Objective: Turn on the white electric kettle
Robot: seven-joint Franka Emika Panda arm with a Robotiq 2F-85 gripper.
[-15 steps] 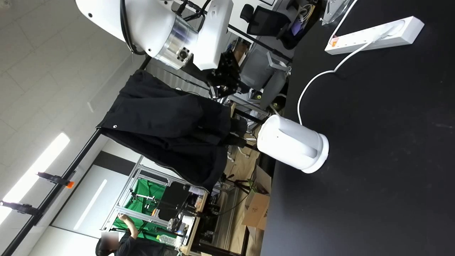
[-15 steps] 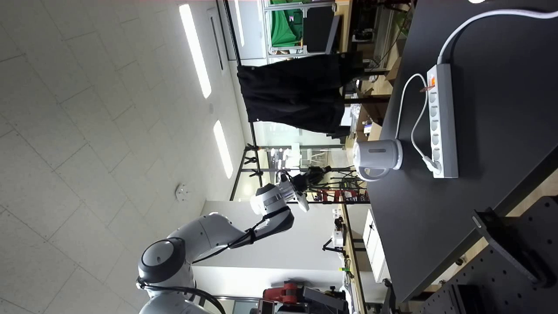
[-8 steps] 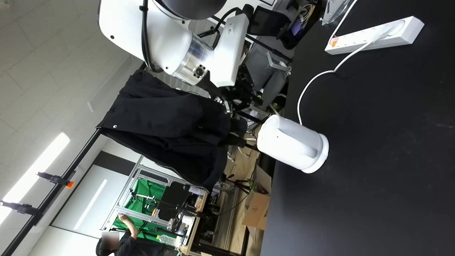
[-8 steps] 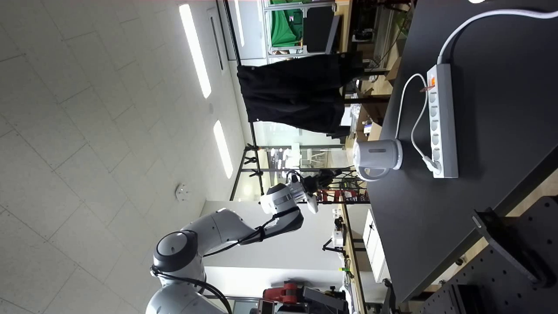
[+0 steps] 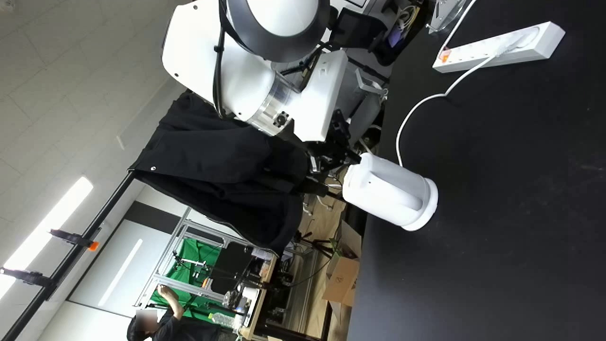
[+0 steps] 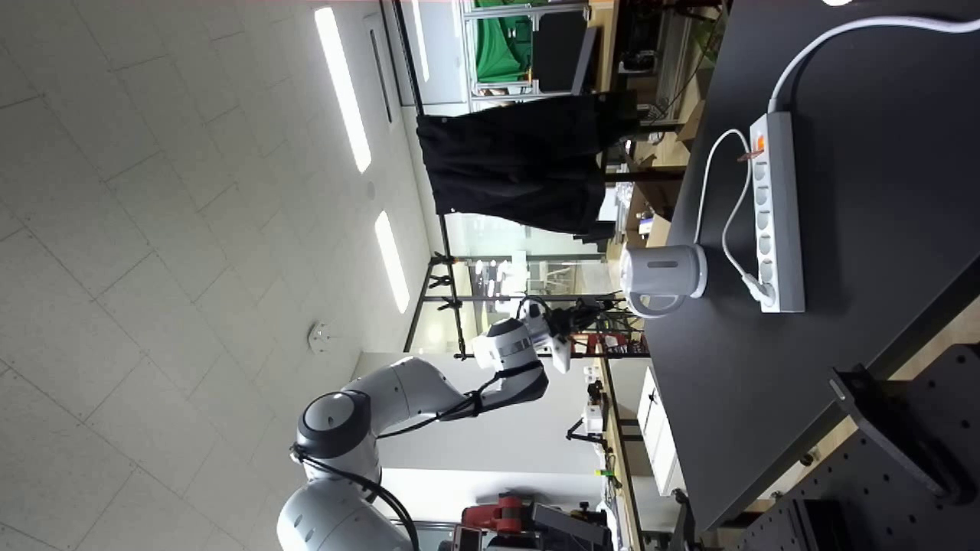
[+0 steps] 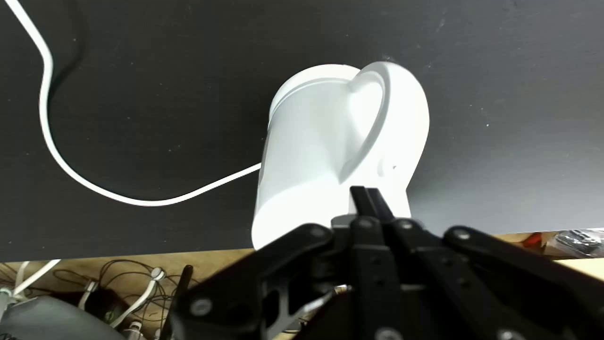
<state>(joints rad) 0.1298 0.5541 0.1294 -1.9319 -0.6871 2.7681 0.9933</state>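
Note:
The white electric kettle (image 5: 388, 192) stands on the black table, its image tilted sideways in both exterior views. It also shows in an exterior view (image 6: 664, 272) with its handle side visible. In the wrist view the kettle (image 7: 306, 137) shows its body, looped handle and lid end, with the cord (image 7: 146, 203) running left. My gripper (image 7: 369, 189) is shut and empty, its black fingertips together in front of the kettle's top near the handle's upper end. In an exterior view the gripper (image 5: 358, 159) overlaps the lid's edge; I cannot tell whether it touches.
A white power strip (image 5: 497, 49) with the kettle's plug in it lies on the black table (image 5: 497, 237); it also shows in an exterior view (image 6: 781, 222). A black cloth (image 5: 227, 156) hangs on a rail behind the arm. The table's edge runs close to the kettle.
The arm and gripper have moved down towards the kettle's top, right and down in an exterior view. The kettle, cord and power strip have not moved.

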